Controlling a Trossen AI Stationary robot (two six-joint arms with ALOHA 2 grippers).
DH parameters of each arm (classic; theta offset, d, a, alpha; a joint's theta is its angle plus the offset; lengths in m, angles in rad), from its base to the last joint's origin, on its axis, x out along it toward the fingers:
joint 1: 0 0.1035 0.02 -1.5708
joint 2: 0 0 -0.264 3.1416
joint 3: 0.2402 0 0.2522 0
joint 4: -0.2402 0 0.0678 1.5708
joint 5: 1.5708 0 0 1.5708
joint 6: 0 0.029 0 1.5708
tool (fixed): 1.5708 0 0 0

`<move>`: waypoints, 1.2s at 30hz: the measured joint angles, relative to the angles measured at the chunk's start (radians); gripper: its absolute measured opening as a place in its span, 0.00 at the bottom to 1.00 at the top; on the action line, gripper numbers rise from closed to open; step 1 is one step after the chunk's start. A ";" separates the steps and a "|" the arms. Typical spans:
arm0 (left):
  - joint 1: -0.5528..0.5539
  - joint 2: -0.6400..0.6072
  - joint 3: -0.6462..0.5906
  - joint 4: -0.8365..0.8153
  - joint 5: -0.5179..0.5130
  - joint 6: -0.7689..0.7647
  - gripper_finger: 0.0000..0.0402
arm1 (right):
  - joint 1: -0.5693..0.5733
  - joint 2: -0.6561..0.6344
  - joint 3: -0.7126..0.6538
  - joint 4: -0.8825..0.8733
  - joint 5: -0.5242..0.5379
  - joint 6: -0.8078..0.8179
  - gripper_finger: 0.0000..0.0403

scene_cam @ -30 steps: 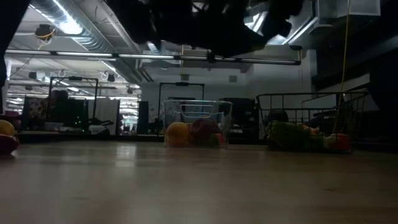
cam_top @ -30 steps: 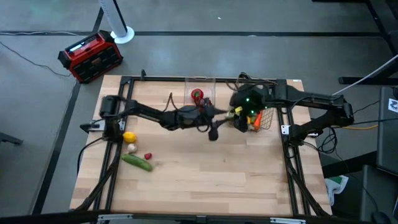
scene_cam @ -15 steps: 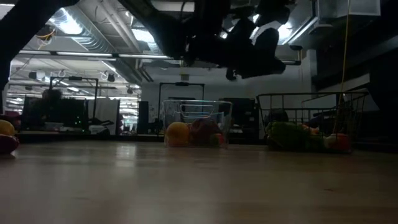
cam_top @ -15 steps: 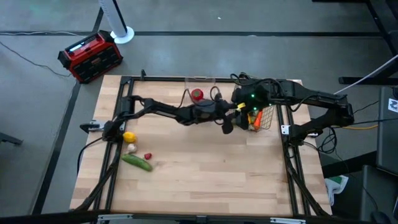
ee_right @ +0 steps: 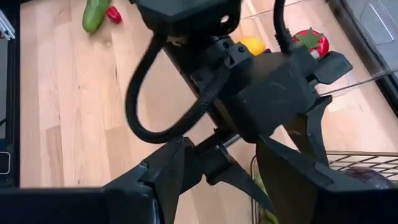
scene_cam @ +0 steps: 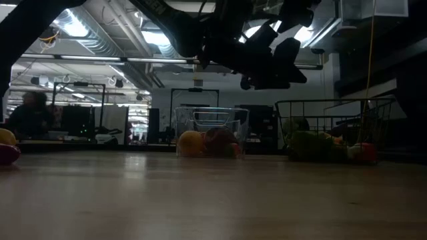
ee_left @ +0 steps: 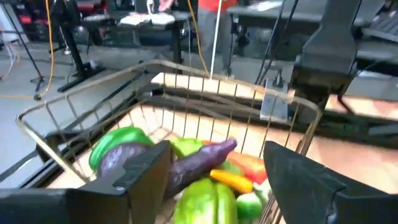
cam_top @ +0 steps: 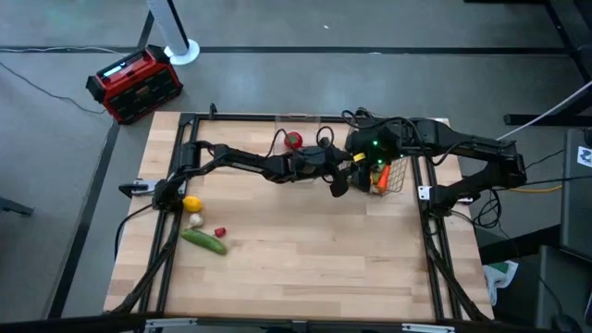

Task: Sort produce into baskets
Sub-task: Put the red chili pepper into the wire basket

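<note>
The left gripper (ee_left: 214, 180), fingers spread, hovers above the copper-brown wire mesh basket (ee_left: 186, 93); the long purple eggplant (ee_left: 196, 163) inside points toward two o'clock.

High view looks straight down on the whole table (cam_top: 305, 250); low view sits at tabletop level facing the room. Both wrist views sit close above the wire basket (ee_left: 186, 93), also seen from the high and low views.

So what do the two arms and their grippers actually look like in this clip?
Both arms are dark, near-black jointed links. The left arm carries loose black cables looping along it, and its left gripper has two flat, wedge-shaped dark fingers. The right arm shows a small green light near its wrist; the right gripper has the same angular black fingers. A small yellow marking can be made out near the green light.
</note>
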 joint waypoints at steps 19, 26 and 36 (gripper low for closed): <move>-0.086 -0.435 0.001 -1.356 0.044 -0.150 0.66 | 0.000 0.001 0.000 -0.060 0.068 -0.027 0.49; -0.239 -0.463 -0.044 -1.784 0.074 -0.463 0.66 | 0.000 0.001 -0.001 -0.062 0.068 -0.027 0.49; -0.455 -0.461 -0.311 -1.709 0.223 -0.739 0.66 | 0.000 0.001 -0.001 -0.065 0.067 -0.096 0.49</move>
